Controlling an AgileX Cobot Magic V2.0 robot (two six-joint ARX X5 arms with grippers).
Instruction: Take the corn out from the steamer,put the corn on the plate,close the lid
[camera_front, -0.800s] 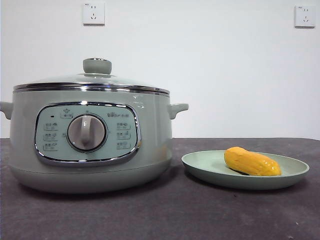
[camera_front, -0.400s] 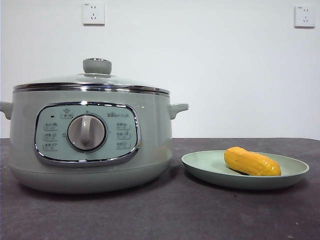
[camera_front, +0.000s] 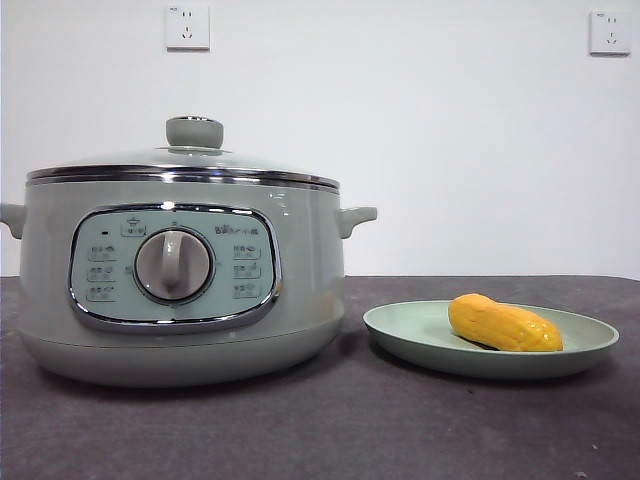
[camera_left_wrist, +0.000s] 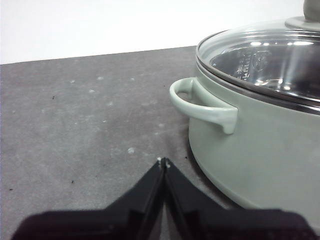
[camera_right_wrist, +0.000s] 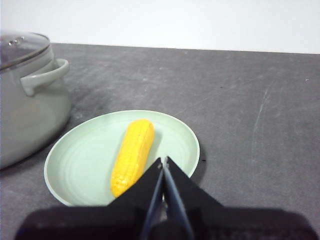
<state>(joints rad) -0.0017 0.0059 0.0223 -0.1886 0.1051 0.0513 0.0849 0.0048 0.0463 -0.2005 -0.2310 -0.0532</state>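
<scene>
Front view: the steamer (camera_front: 180, 285) is sitting on the dark table (camera_front: 330, 430) with the lid (camera_front: 185, 165) seated on its rim, chrome edge level all round; no arm is showing here.
Corn: the corn (camera_front: 503, 323) is lying on its side on the plate (camera_front: 400, 335), which is sitting just beside the steamer on its side-handle side, not touching it.
Left gripper: the left gripper (camera_left_wrist: 163, 162) is hovering low over the table beside the steamer's other side handle (camera_left_wrist: 200, 102), jaws pressed together on nothing.
Right gripper: the right gripper (camera_right_wrist: 162, 161) is held back in front of the plate, well above the table, jaws pinched together and empty.
Task state: judging by how things are lying, all three steps are looking done — corn out, corn plated, lid on.
Corn handling: probably light and stiff, with a ribbed but glossy skin; a pinch across its middle, square to its length, is looking safest, since the rounded ends would likely be slipping out of the jaws.
Lid handling: glass and likely fairly heavy, so fragile if dropped — the pale green knob (camera_front: 194, 131) is the obvious place to be taking hold, lifting straight up to keep the rim from scraping.
</scene>
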